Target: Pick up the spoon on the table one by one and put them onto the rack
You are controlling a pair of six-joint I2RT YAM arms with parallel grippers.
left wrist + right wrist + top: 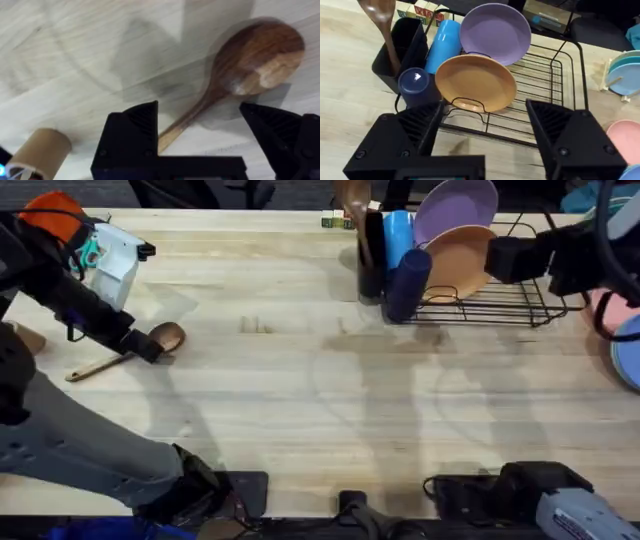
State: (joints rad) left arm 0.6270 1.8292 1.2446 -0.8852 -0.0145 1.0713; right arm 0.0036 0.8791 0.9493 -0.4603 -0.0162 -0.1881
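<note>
One spoon (250, 57): light, stiff wood, kinda slick
Grab spot: the thin neck
Left gripper (205, 132): wide open, straddling the handle, holding nothing
Right gripper (485, 127): open, empty

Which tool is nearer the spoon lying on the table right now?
Left. The left tool straddles the spoon at its neck, fingers open; the right tool is across the table by the rack.
</note>
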